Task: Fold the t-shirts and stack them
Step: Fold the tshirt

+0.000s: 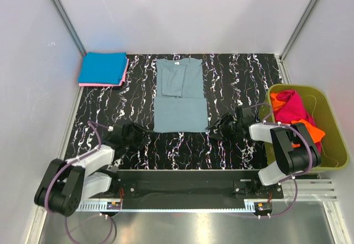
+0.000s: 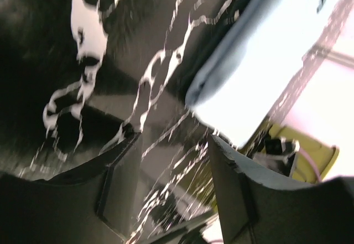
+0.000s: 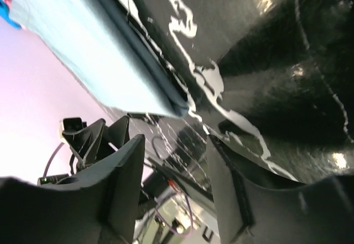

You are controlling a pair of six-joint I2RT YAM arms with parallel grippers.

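A dusty grey-blue t-shirt [image 1: 180, 95] lies flat mid-table, sides folded in, neck label at the far end. My left gripper [image 1: 134, 134] is open and empty, just left of its near-left corner [image 2: 207, 86]. My right gripper [image 1: 217, 128] is open and empty, just right of its near-right corner [image 3: 166, 97]. A folded bright blue shirt [image 1: 103, 67] lies on a folded pink one [image 1: 123, 77] at the far left. Magenta [image 1: 290, 108] and orange [image 1: 310, 130] shirts sit bunched in the tub.
An olive-green plastic tub [image 1: 336, 133] stands at the table's right edge beside my right arm. White walls enclose the black marbled table [image 1: 238, 78] at the back and sides. A metal rail runs along the near edge.
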